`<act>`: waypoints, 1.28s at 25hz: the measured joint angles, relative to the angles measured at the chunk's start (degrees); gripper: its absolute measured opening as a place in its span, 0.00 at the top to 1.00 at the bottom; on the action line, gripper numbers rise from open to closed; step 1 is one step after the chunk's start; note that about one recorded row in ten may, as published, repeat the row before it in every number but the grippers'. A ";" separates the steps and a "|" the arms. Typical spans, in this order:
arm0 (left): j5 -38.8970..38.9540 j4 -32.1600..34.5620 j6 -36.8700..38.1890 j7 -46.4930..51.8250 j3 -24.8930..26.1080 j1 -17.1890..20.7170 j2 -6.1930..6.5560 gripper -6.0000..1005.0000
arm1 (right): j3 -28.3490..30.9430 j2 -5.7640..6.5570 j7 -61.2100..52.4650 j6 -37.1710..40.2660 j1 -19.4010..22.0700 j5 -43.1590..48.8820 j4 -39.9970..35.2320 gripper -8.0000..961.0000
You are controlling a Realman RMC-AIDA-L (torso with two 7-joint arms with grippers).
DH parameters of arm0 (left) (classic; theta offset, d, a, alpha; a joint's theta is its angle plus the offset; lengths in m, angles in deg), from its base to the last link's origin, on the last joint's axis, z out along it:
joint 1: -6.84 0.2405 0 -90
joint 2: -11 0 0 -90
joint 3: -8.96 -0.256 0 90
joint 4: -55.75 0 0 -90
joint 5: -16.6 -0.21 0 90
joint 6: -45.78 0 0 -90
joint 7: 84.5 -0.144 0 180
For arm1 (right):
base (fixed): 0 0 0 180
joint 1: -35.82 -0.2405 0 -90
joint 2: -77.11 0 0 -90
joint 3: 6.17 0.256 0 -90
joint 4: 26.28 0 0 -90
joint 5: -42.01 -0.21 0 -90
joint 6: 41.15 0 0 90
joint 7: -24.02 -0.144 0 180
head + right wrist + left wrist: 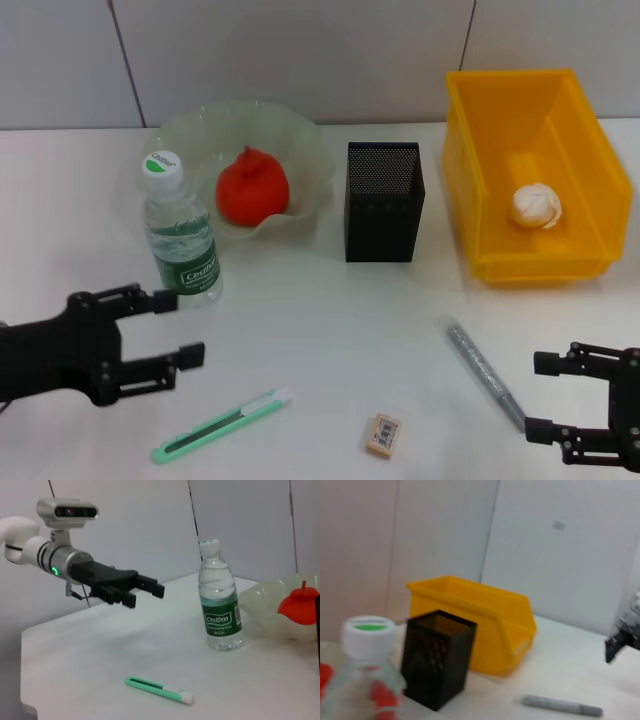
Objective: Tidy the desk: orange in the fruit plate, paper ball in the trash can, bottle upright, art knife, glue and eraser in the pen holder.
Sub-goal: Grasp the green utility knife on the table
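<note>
The orange (252, 187) lies in the glass fruit plate (310, 150). A crumpled paper ball (537, 205) rests inside the yellow bin (470, 140) that serves as the trash can. The bottle (180, 230) stands upright beside the plate. Near the front edge lie the green art knife (222, 425), the eraser (383, 436) and the grey glue stick (484, 372). The black mesh pen holder (384, 200) stands at the centre. My left gripper (185, 327) hovers open just in front of the bottle, holding nothing. My right gripper (537, 396) is open at the front right, close to the glue's near end.
The right wrist view shows the left gripper (145, 587), the bottle (220, 605) and the art knife (159, 690) on the white table, whose edge (30, 700) is close by. A grey wall stands behind the table.
</note>
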 joint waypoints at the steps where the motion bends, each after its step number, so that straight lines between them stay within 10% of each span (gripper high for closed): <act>1: -0.61 1.09 -0.38 0.63 -1.42 0.10 0.00 0.24 | -0.03 0.01 -0.01 0.24 0.00 0.03 -0.03 0.19; 13: -13.50 22.60 -1.90 17.02 -10.85 1.95 -0.16 0.25 | 0.00 -0.05 -2.11 0.42 -1.85 0.05 0.14 0.19; 22: -31.28 41.44 -4.53 45.13 -34.10 2.13 -0.30 0.25 | -0.23 0.03 -2.77 0.01 -2.97 0.13 -0.31 0.19; 32: -46.14 45.66 -11.83 61.60 -53.35 3.67 -0.35 0.27 | 0.10 0.04 -2.18 -0.17 -2.92 0.16 -0.54 0.19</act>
